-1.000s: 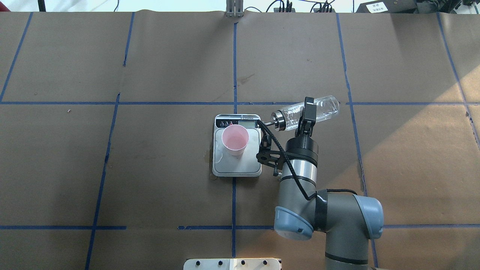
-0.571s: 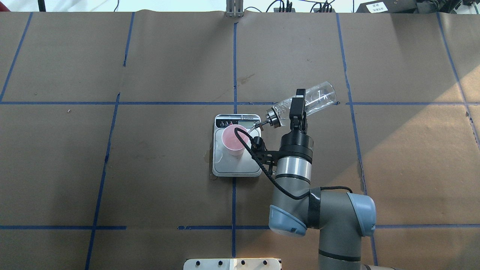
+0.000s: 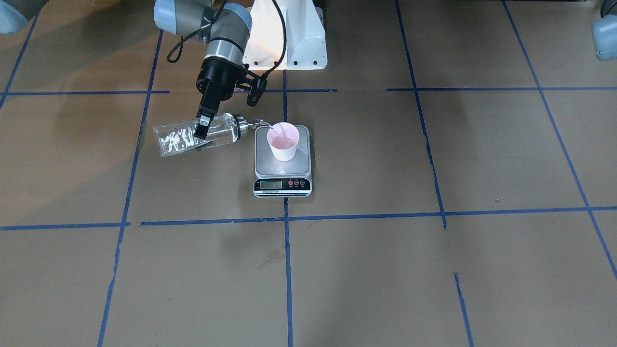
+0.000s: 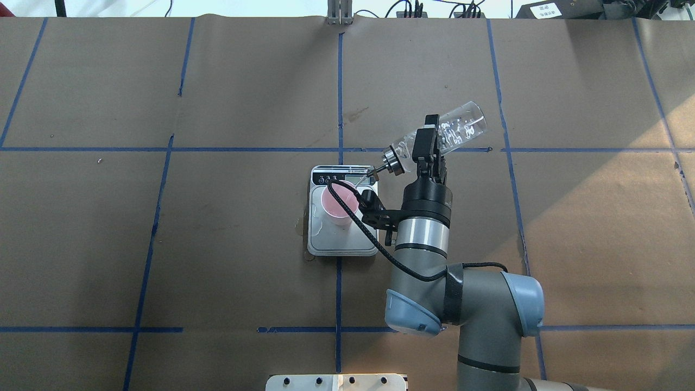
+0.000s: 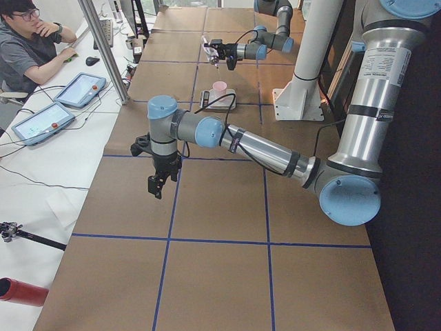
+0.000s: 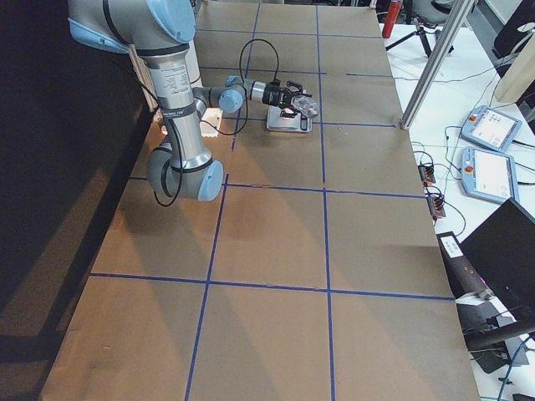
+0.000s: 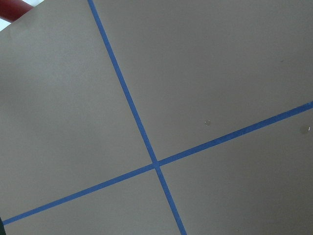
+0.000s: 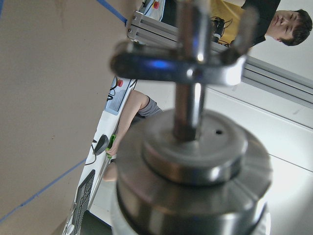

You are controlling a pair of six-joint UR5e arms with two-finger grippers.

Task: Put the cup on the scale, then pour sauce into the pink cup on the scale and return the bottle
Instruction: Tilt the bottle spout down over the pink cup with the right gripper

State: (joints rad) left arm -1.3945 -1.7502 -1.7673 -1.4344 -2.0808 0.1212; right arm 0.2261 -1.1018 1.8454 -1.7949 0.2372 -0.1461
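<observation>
Two right-arm fingers (image 3: 203, 126) clamp the tilted glass bottle (image 3: 179, 140) — mid-pour into pink cup (image 3: 283, 140) on scale (image 3: 270, 166) — next, tip it upright.

Pink cup (image 3: 283, 142); silver-topped scale (image 3: 269, 166); clear bottle (image 3: 176, 140); brown table (image 3: 385, 265), blue grid.

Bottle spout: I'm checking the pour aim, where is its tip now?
In the front-facing view the spout tip sits at the left rim of the pink cup, which stands on the scale.
</observation>
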